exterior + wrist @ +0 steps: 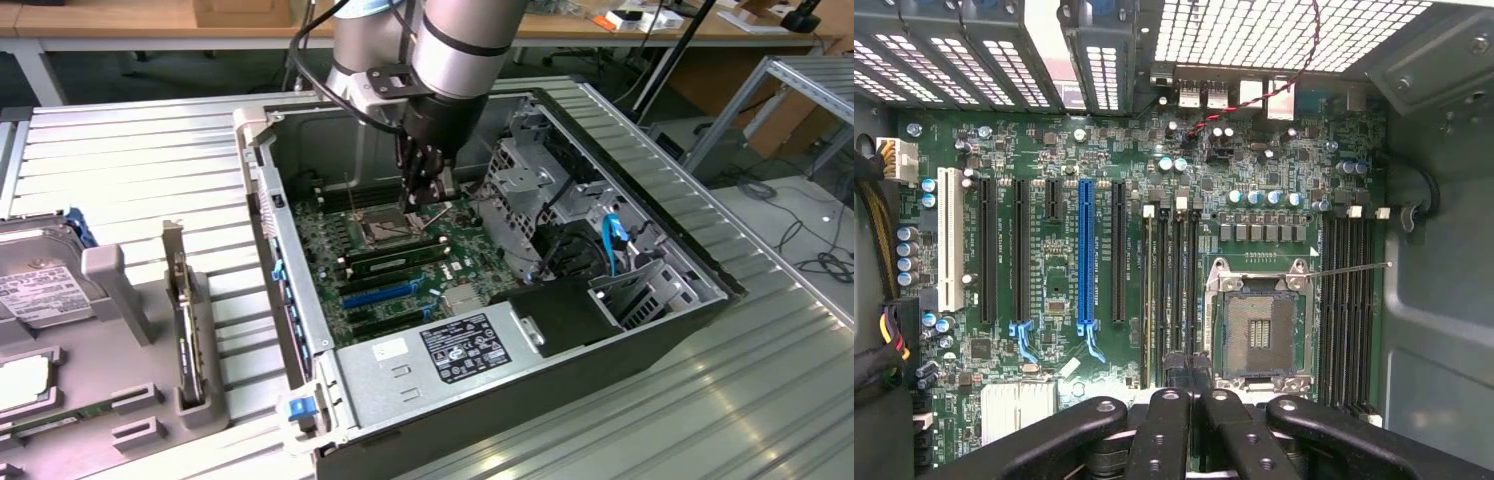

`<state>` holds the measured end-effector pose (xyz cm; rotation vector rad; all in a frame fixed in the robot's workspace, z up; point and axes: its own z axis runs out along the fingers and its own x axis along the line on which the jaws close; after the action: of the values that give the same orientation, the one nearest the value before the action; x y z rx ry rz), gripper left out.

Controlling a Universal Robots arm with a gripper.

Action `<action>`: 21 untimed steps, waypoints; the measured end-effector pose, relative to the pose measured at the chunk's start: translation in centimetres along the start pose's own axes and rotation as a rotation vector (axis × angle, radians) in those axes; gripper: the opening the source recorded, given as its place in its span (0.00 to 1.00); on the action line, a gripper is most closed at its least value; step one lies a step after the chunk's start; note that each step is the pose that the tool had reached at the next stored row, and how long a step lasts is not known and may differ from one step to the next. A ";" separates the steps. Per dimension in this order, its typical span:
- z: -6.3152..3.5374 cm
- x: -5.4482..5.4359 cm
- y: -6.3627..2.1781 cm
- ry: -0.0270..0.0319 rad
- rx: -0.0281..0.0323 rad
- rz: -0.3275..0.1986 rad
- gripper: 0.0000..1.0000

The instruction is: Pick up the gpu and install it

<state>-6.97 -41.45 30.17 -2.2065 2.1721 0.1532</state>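
Wrist view has the claw (1186, 395) pinched shut right over the memory slots (1169, 290) beside the CPU socket (1259, 330), down inside the case (694, 270). A memory stick (1167, 285) looks seated there already, though I can't tell if the claw grips it. Pushing unevenly could damage the slots.

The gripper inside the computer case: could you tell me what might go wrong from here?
The shut gripper hangs low over the memory slots, right beside the bare CPU socket; a sideways drift could damage its exposed contacts. The socket's latch lever might also catch the gripper.
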 end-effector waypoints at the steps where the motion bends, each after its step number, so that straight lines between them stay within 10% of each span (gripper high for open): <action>1: 0.00 0.0 0.00 0.0000 0.0000 0.000 0.11; 7: 0.00 0.0 -0.01 -0.0003 0.0008 0.008 0.11; 11: 0.00 0.0 -0.02 0.0053 0.0081 0.097 0.11; 21: -0.01 0.0 -0.02 -0.0030 0.0300 0.332 0.11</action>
<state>-6.95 -41.44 30.18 -1.8126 2.5033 0.1324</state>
